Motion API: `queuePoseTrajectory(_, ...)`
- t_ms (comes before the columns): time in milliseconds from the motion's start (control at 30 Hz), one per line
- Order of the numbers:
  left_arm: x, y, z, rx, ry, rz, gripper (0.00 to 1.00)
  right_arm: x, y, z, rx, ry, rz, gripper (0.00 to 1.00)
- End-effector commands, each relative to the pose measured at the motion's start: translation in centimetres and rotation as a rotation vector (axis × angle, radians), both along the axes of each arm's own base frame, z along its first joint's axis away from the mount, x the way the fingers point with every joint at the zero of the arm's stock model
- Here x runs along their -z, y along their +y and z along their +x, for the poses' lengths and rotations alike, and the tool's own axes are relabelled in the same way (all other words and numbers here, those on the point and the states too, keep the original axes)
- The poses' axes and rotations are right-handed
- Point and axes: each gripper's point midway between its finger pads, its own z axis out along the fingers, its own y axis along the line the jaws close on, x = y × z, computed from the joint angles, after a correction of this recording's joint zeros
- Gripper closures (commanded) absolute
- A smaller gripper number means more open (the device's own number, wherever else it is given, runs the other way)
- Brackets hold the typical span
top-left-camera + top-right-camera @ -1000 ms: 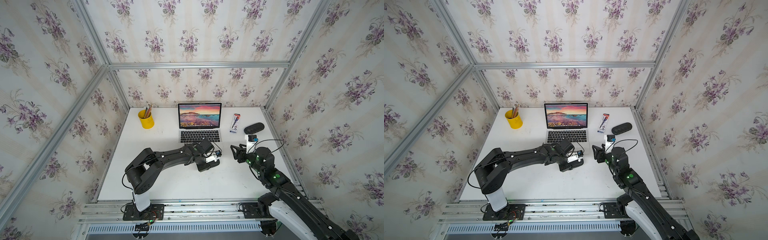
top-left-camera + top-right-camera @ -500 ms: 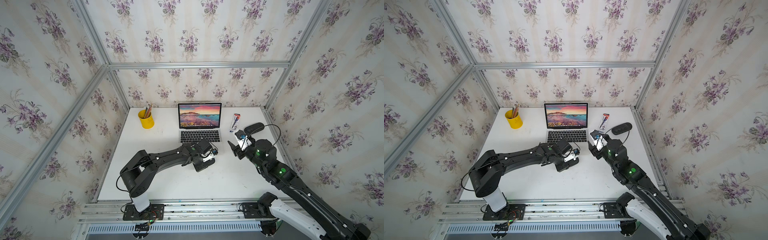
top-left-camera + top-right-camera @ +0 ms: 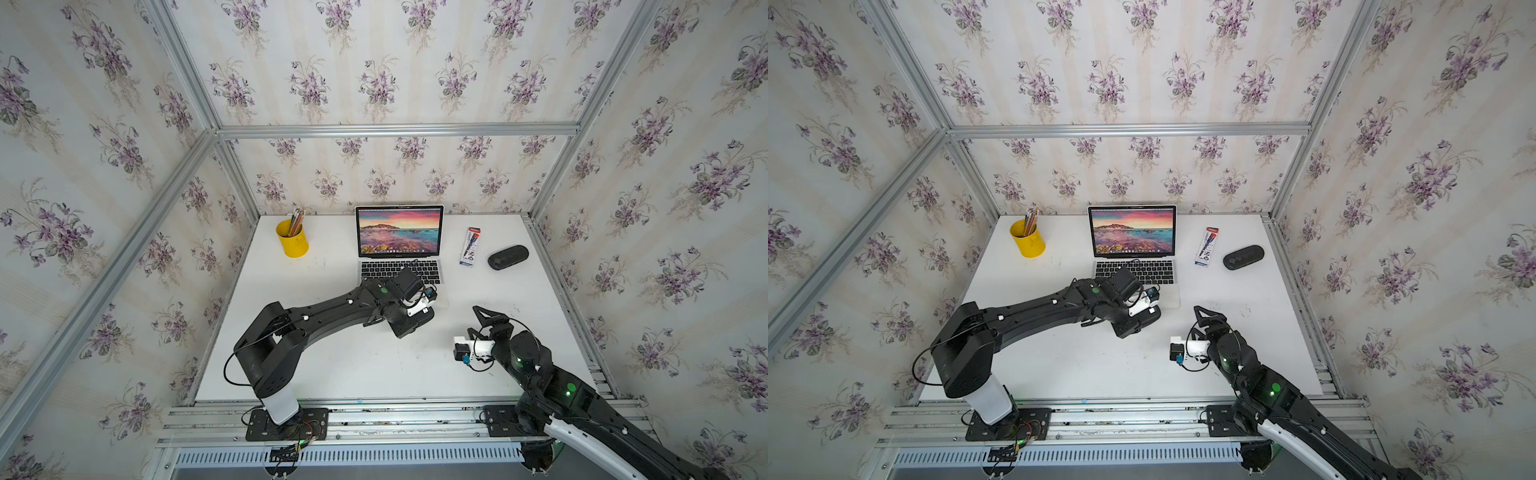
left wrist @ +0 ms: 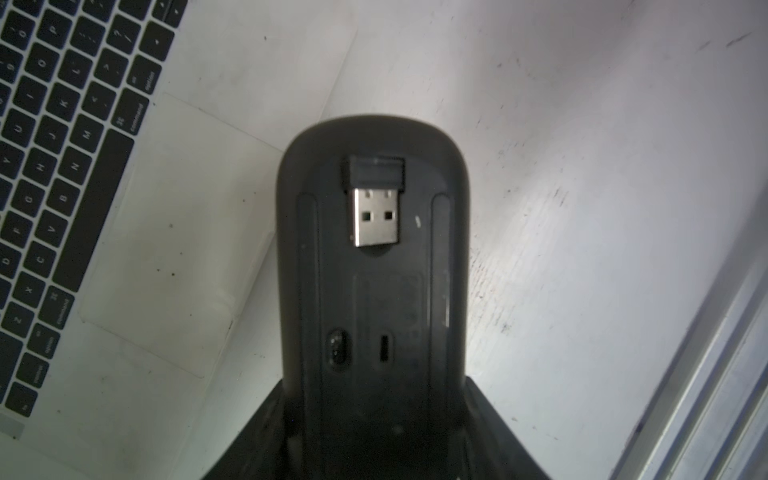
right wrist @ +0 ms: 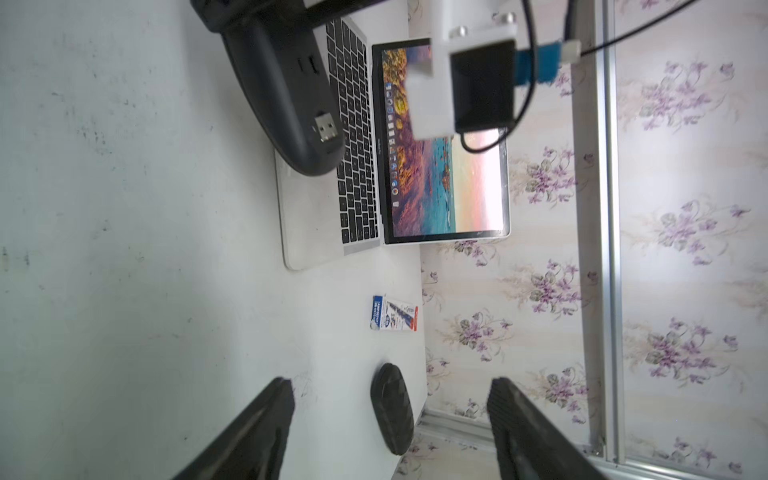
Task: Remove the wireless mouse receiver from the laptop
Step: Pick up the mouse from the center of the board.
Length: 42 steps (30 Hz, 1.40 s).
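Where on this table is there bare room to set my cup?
Free: the wide front stretch of table between the left arm and right arm; also the left strip before the yellow pencil cup. Crowded: the laptop, at its front right corner, where the mouse hangs.

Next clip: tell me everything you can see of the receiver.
The receiver is a tiny USB stub: a black plastic-looking cap and a bare silver metal plug with two square holes. It is out of the laptop, lying on the dark underside of the mouse, cap toward the mouse's rounded end. The left pincer holds the mouse; nothing else touches the receiver.
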Motion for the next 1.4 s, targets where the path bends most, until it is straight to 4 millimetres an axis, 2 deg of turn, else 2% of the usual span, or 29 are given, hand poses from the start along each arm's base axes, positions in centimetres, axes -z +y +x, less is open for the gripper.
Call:
queuePoseTrajectory(0, -1.5, -0.6, -0.9, 0.043, 0.039, -0.031, 0.47, -2.8, 2.8, -0.1, -0.153, -0.183, 0.001, 0.22)
queuePoseTrajectory(233, -3.4, -1.8, -1.6, 0.084, 0.078, -0.089, 0.46, -2.9, 4.6, -0.7, -0.205, -0.239, -0.038, 0.21)
queuePoseTrajectory(700, -5.6, -2.4, -2.4, 0.105, 0.079, -0.153, 0.46, -0.9, 5.1, -0.8, -0.225, -0.202, -0.093, 0.21)
queuePoseTrajectory(933, -6.0, -2.9, -3.6, 0.144, 0.102, -0.166, 0.45, -1.9, 5.7, -0.3, -0.209, -0.224, -0.086, 0.21)
queuePoseTrajectory(1133, -6.6, -3.1, -4.0, 0.157, 0.1, -0.188, 0.45, -1.5, 6.5, -0.4, -0.228, -0.215, -0.103, 0.22)
queuePoseTrajectory(1367, -7.5, -3.4, -4.6, 0.176, 0.101, -0.22, 0.46, -1.3, 6.4, -0.5, -0.222, -0.206, -0.095, 0.24)
